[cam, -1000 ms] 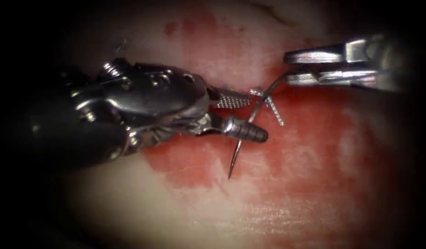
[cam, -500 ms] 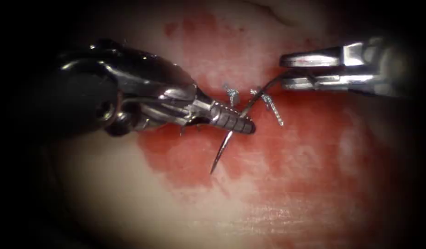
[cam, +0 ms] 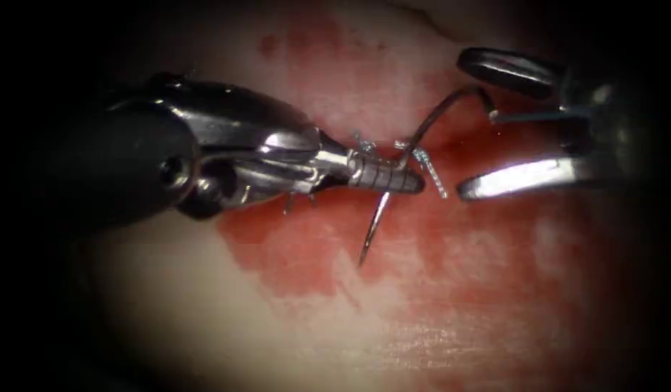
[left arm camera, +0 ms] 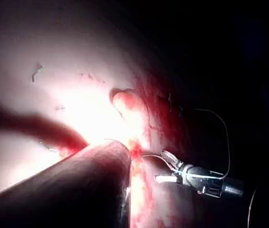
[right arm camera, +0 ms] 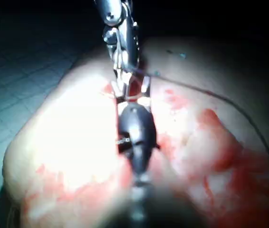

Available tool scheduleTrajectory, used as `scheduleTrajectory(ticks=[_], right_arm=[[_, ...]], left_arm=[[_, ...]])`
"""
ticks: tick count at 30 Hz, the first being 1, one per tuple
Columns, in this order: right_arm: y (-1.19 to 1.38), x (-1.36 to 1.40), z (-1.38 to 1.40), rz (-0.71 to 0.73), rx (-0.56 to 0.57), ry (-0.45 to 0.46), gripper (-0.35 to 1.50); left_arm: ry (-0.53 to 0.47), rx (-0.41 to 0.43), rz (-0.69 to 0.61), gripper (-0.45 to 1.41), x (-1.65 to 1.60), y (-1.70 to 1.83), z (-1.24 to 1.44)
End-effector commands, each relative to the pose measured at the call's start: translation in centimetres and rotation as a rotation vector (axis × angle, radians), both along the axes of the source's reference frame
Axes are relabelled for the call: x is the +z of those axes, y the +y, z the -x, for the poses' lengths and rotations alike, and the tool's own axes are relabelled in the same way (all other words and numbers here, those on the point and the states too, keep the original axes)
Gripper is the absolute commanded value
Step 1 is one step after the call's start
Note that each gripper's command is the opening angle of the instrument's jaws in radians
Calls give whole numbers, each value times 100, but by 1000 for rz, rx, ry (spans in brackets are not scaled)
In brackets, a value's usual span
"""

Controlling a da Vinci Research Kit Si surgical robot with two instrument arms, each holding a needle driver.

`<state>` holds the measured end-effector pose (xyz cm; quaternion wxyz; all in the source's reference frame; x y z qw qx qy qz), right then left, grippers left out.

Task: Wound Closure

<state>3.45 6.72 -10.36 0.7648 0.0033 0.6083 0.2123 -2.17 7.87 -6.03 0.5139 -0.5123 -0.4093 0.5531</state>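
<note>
My left end effector [cam: 412, 181] is clamped on the needle [cam: 393, 185] near the middle of its curve, just over the cut [cam: 379, 145]. The needle is clear of the tissue [cam: 205, 312]: its point hangs free over the red fluid [cam: 299, 247] below the cut, and its tail arcs up toward my right end effector [cam: 470, 131]. That one stands with its jaws wide apart, holding nothing, the needle's tail lying between them. Short cut ends of thread [cam: 430, 170] stick up along the cut beside my left tool. In the left wrist view, thread [left arm camera: 222, 137] loops past my right tool [left arm camera: 172, 168].
</note>
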Motion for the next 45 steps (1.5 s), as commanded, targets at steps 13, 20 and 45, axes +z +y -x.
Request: scheduleTrajectory(ticks=[13,20,45], right_arm=[[-5,7,-2,9,232,18,111],[-7,10,-17,24,227,31,103],[-10,25,-3,219,-36,-27,-35]], left_arm=[[-18,-61,40,-35,10,-14,12],[-18,-61,40,-35,10,-15,13],[32,-30,348,69,-4,-14,26]])
